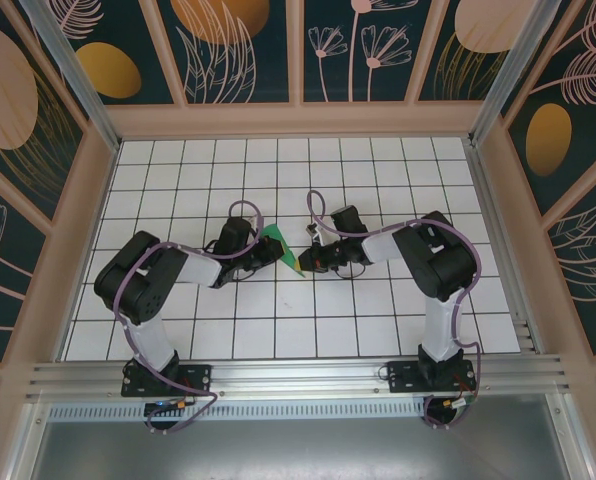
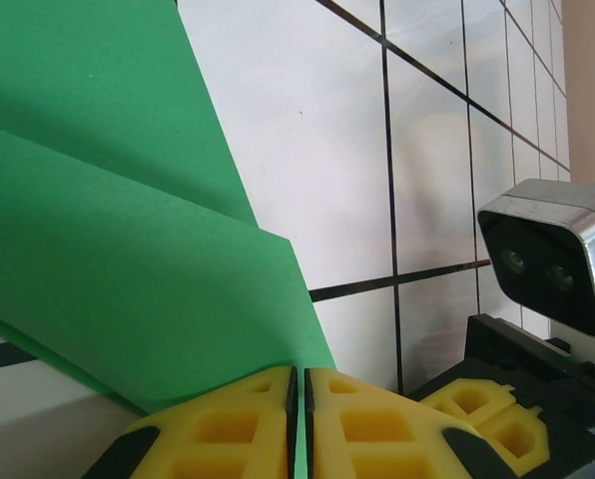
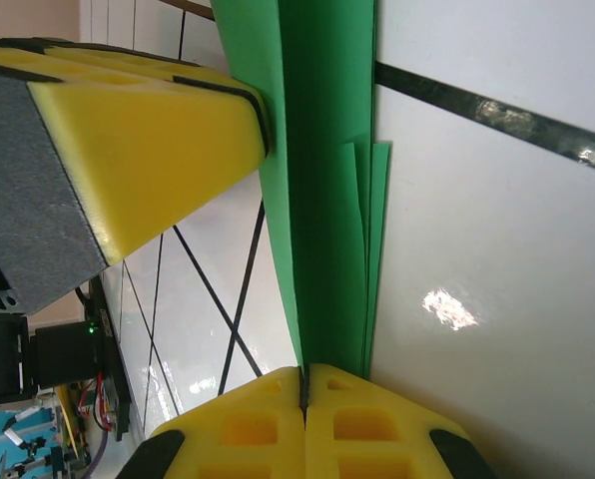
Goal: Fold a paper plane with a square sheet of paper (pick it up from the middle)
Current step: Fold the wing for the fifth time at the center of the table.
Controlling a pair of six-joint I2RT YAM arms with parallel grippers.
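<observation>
The bright green sheet of paper (image 1: 275, 240) is folded into narrow overlapping layers and rests on the white grid table between the two arms. My left gripper (image 1: 264, 250) is shut on one edge of it; in the left wrist view the yellow pads (image 2: 228, 429) pinch a sliver of the paper (image 2: 128, 249). My right gripper (image 1: 304, 262) is shut on the opposite end. In the right wrist view its jaws (image 3: 304, 384) meet on the paper's (image 3: 327, 150) folded edge, with several layers fanning out beside them. The left gripper's finger (image 3: 148, 130) presses the paper from the upper left.
The white grid table (image 1: 378, 180) spreads round both arms, fenced by a wooden frame (image 1: 298, 120) at the back and sides. The right arm's wrist camera (image 2: 552, 254) sits close to my left gripper.
</observation>
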